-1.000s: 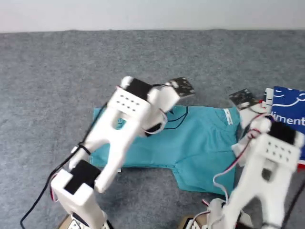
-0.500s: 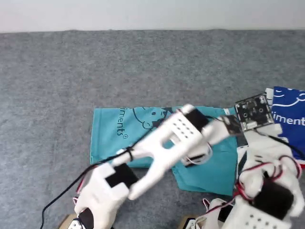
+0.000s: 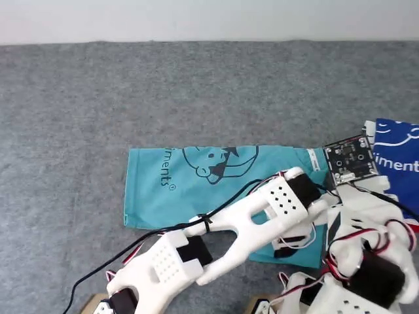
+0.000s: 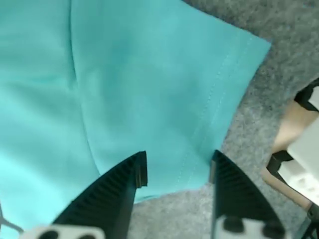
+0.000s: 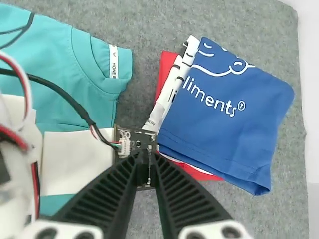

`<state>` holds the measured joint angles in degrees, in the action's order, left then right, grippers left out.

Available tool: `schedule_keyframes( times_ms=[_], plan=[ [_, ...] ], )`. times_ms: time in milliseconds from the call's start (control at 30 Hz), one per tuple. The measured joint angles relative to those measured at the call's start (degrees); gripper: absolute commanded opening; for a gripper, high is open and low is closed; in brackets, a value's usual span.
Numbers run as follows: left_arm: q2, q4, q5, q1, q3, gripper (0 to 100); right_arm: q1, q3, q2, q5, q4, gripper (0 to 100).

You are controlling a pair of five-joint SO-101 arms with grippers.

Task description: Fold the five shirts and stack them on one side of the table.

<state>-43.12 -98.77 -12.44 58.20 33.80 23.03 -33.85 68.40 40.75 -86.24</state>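
Left gripper [image 4: 177, 167], jaws spread, over a sleeve [image 4: 199, 89] of the teal shirt [image 3: 190, 190]. Right gripper [image 5: 144, 160], jaws pressed together, beside the folded stack [image 5: 234, 119] at the table's [image 3: 78, 98] right edge.

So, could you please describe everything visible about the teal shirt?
The teal shirt looks like soft cotton jersey and lies flat on the grey table, dark animal print and lettering facing up. Its collar, with a white neck label, points toward the folded shirts without touching them. One short sleeve with a stitched hem sticks out toward the near edge; the left gripper hangs open over that hem. Whether it touches the cloth is unclear.
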Motion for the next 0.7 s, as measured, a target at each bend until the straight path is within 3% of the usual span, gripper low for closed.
schedule_keyframes(
  times_ms=[333, 700],
  plan=[
    [-10.1, -0.4, 0.3, 0.4, 4.6, 21, -0.3, 0.4, -0.4, 0.0, -0.1, 0.9],
    [-11.2, -0.8, -0.5, 0.8, 7.1, 8, -0.3, 0.4, 0.5, 0.0, 0.4, 0.9]
  ],
)
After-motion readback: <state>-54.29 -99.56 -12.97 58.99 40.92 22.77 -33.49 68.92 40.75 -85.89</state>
